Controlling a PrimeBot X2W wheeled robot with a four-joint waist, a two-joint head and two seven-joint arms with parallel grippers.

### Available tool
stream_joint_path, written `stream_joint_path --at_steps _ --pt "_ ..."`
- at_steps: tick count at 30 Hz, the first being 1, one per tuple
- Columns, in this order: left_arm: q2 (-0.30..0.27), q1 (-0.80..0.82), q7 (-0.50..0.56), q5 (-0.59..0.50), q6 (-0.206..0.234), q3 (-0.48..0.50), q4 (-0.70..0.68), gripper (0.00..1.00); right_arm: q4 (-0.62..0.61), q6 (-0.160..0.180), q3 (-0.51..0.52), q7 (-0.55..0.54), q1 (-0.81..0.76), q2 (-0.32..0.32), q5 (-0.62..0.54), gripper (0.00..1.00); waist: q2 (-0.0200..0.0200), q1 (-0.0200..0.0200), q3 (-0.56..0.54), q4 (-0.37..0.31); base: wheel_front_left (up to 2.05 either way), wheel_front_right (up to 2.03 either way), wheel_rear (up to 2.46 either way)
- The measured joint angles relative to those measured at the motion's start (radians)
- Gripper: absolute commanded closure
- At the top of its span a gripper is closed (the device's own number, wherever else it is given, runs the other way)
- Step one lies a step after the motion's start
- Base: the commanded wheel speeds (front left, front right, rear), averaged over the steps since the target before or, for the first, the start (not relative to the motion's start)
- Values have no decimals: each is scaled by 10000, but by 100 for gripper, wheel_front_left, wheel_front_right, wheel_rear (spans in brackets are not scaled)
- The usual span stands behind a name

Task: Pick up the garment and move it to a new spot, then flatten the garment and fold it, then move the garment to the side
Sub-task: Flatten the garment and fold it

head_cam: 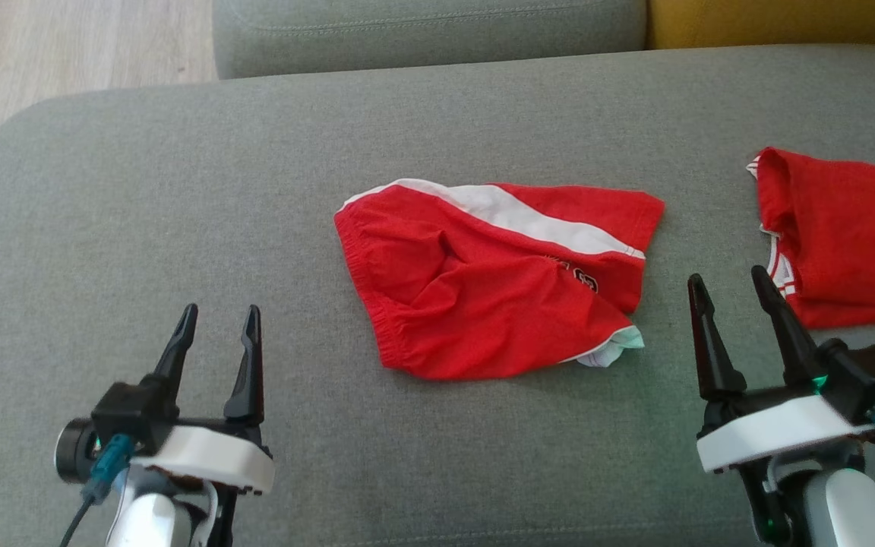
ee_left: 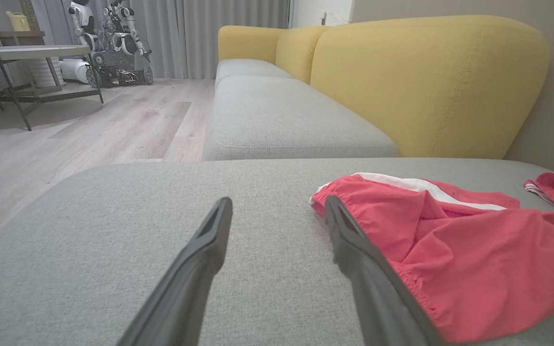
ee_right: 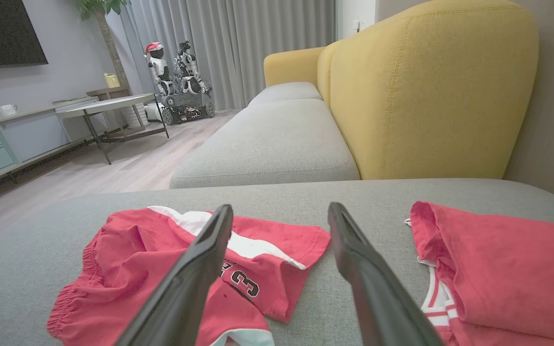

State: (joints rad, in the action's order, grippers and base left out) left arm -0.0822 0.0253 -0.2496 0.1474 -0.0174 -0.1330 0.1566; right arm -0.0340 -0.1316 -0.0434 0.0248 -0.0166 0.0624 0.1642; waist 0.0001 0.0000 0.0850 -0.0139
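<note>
2 splayed hands point(head_cam: 222, 308) point(head_cam: 727, 273), red shorts point(head_cam: 483, 304) between them

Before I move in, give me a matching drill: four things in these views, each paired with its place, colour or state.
Things:
1. shorts
2. jersey
3. left gripper
4. backrest

Descriptions:
A. yellow, standing behind the seat
B. crumpled, red with a white stripe, mid cushion
C. open, holding nothing, over bare grey fabric
D. red, lying at the far right of the head view

Pairs: 1-B, 2-D, 3-C, 4-A
</note>
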Motion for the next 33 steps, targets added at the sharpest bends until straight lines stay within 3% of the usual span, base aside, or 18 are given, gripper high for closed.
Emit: stream_joint_path --at_steps 16,19,26,33 --pt "-82 3 153 15 -19 -196 100 0 -339 0 50 -253 -186 -148 -73 0 0 0 33 61 0 0 0" --pt "-56 195 451 280 -247 -341 268 0 -347 0 21 -255 -185 -150 -67 0 0 0 109 65 0 0 0" --pt "165 2289 1712 1187 -604 -612 1670 0 -316 0 -313 -253 -69 -153 63 0 0 0 494 -155 0 0 0" --pt "297 4156 2729 2226 -892 -725 4109 0 -138 0 -516 -234 298 -153 190 0 0 0 895 -630 0 0 0"
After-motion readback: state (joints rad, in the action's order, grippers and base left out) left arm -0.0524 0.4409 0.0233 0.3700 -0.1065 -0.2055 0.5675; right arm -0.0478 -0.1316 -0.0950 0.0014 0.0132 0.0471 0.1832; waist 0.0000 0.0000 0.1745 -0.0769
